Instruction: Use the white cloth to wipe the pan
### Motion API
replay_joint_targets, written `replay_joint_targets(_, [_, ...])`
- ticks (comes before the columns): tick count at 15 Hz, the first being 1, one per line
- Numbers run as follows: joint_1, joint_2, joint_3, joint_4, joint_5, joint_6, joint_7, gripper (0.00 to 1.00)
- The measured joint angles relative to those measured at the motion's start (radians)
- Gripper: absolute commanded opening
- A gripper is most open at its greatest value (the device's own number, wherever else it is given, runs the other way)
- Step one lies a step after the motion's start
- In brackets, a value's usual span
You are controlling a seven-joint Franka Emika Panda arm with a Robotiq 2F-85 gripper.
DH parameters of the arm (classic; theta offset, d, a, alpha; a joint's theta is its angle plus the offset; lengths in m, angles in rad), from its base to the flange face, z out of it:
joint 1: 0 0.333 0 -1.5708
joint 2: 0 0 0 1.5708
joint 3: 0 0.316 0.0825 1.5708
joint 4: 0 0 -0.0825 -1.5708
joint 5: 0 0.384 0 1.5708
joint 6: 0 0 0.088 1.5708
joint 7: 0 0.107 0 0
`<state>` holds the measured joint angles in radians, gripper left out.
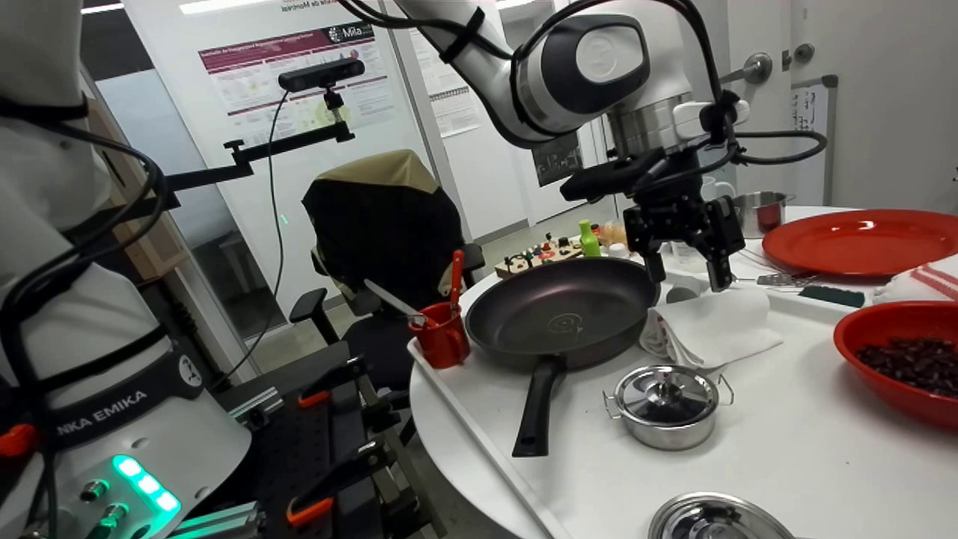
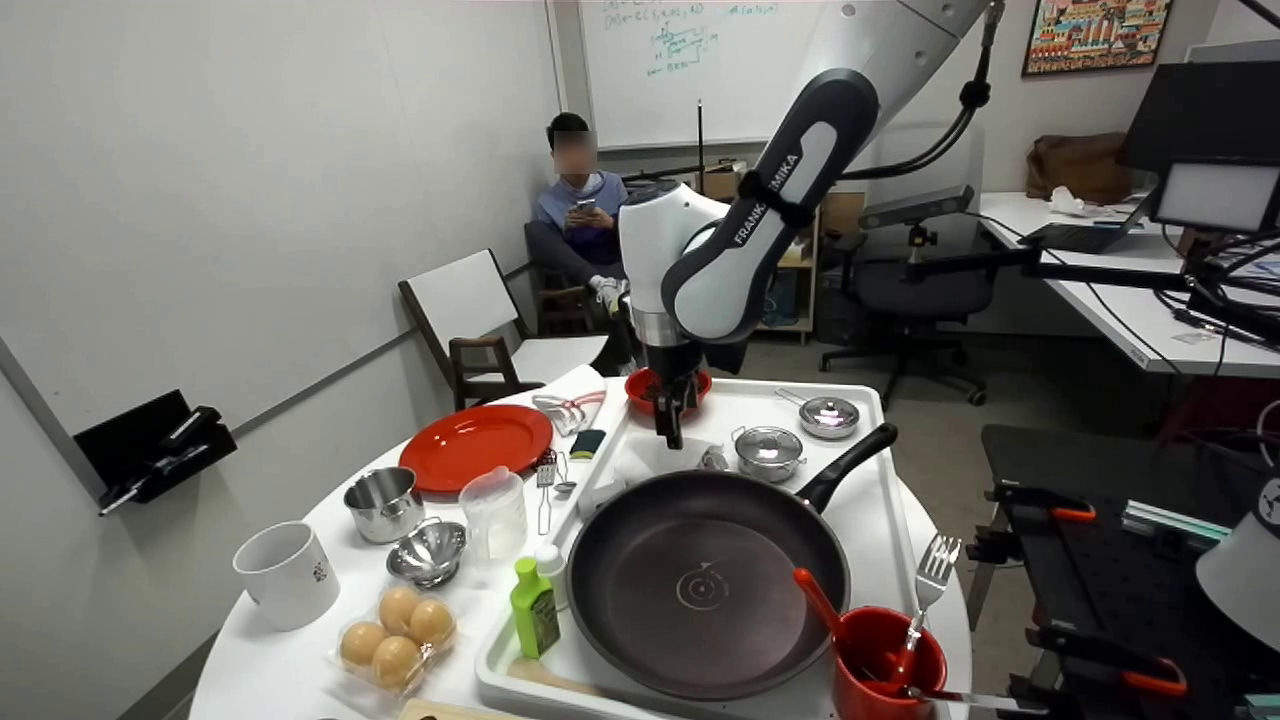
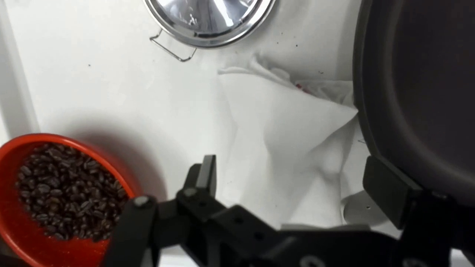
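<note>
wrist view: claw [image 3: 291,176] wide above white cloth [image 3: 271,126], pan [image 3: 426,85] close at one edge, bare tray [image 3: 174,118] toward bowl [image 3: 115,163]

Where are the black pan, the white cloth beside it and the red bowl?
Black pan [image 2: 706,588], in an exterior view: its inner base.
White cloth [image 3: 280,144], in the wrist view: its upper side.
Red bowl [image 1: 904,322], in an exterior view: its inner wall.

My jaws: black. Cloth [image 3: 282,148]: white. Pan [image 2: 705,560]: dark grey, pale circular centre pattern. Bowl [image 1: 894,395]: red. Towel [image 1: 926,289]: white, red-striped.
</note>
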<state>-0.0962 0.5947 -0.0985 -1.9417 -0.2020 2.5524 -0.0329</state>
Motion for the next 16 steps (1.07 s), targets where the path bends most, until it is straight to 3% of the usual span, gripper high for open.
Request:
replay_joint_targets(10, [-0.004,0.035,-0.01,-0.004,0.01,0.097,0.012,1.0])
replay_joint_targets(16, [0.003,0.109,-0.036,0.054,0.01,0.105,0.058,0.99])
